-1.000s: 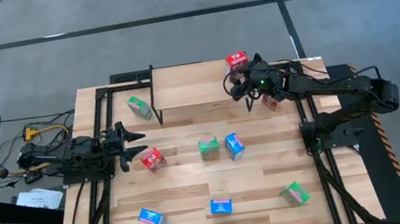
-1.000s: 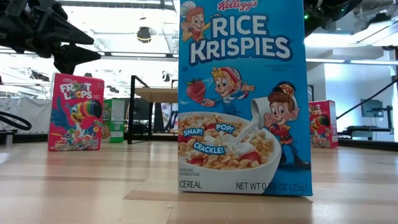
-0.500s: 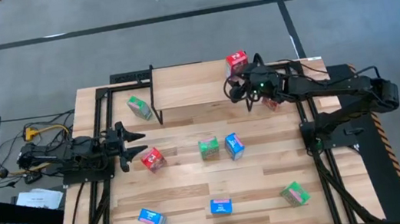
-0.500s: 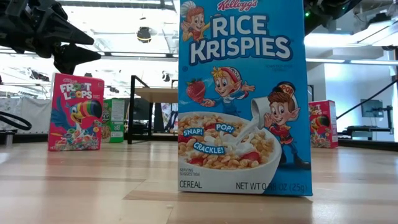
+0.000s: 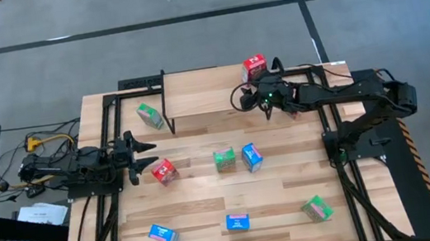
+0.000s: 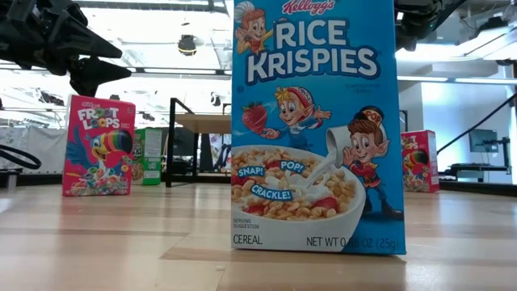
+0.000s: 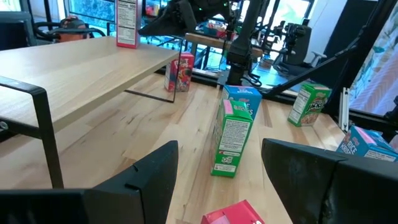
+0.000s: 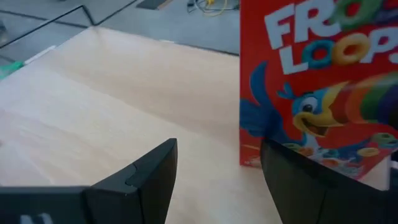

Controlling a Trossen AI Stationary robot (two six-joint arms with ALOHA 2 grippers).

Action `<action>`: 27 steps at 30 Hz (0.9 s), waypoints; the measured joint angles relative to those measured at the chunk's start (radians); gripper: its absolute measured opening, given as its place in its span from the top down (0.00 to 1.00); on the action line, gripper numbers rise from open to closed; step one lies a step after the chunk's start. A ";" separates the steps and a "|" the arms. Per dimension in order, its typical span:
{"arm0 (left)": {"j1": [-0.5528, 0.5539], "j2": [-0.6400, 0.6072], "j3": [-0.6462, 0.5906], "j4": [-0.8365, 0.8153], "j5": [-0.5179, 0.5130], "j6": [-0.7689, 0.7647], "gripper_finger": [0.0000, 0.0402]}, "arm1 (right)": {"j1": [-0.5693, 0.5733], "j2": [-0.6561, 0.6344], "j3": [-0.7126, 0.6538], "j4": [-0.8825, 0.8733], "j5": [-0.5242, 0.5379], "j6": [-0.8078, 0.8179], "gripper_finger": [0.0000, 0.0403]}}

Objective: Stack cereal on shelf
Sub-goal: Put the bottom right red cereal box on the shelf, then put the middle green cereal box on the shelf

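The shelf (image 5: 199, 92) stands at the table's far middle on its black legs. One red cereal box (image 5: 254, 66) stands upright on the shelf's right end and fills the right part of the right wrist view (image 8: 317, 93). My right gripper (image 5: 239, 99) hovers open and empty over the shelf, to the left of that box (image 8: 217, 186). My left gripper (image 5: 150, 146) is open and empty at the table's left, just above a second red box (image 5: 164, 170), whose top shows between its fingers (image 7: 239, 214). A third red box (image 6: 418, 162) stands on the table at the right.
Boxes stand on the tabletop: green (image 5: 224, 159) and blue (image 5: 252, 156) in the middle, two blue (image 5: 162, 234) (image 5: 237, 221) and one green (image 5: 316, 207) near the front edge, one green (image 5: 148, 115) by the shelf's left leg.
My right gripper has gone toward the table's left edge over the shelf, away from the red box, which stays upright on the shelf's right end. Its fingers stay open.
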 joint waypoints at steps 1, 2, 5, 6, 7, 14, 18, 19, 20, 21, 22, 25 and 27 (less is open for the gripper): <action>0.000 0.000 0.000 0.000 0.000 0.001 0.45 | -0.001 0.000 0.000 0.001 0.009 0.000 0.37; 0.000 0.000 0.000 0.000 0.000 0.005 0.45 | -0.002 0.000 0.000 0.002 0.015 0.000 0.37; 0.000 0.000 0.000 0.000 0.000 0.020 0.45 | -0.011 0.000 0.000 0.015 0.015 0.000 0.37; 0.000 0.000 0.000 0.000 0.000 0.021 0.45 | -0.014 0.000 0.000 0.021 0.015 0.000 0.37; 0.000 0.000 0.000 0.000 0.000 0.021 0.45 | -0.018 0.004 0.000 0.031 0.015 0.000 0.37; 0.000 0.000 0.000 0.000 0.000 0.019 0.45 | -0.037 0.034 0.000 0.071 0.014 0.006 0.37; 0.000 0.000 0.000 0.001 0.000 0.020 0.45 | -0.044 0.065 0.015 0.098 0.008 0.002 0.37; 0.000 0.000 0.000 0.000 0.000 0.020 0.45 | -0.044 0.076 0.022 0.094 0.004 0.002 0.37; 0.000 0.000 0.000 0.000 0.000 0.020 0.45 | -0.041 0.086 0.029 0.077 0.005 -0.001 0.37; 0.000 0.000 0.000 0.001 0.000 0.019 0.45 | -0.036 0.095 0.040 0.067 0.005 -0.003 0.37; 0.000 0.000 0.000 0.000 0.001 0.019 0.45 | -0.031 0.100 0.051 0.061 0.004 -0.003 0.37; 0.000 0.000 0.000 0.001 0.003 0.019 0.45 | -0.017 0.098 0.069 0.015 0.004 -0.002 0.37; 0.000 0.000 0.000 0.001 0.002 0.019 0.45 | -0.005 0.090 0.074 -0.011 0.005 -0.003 0.37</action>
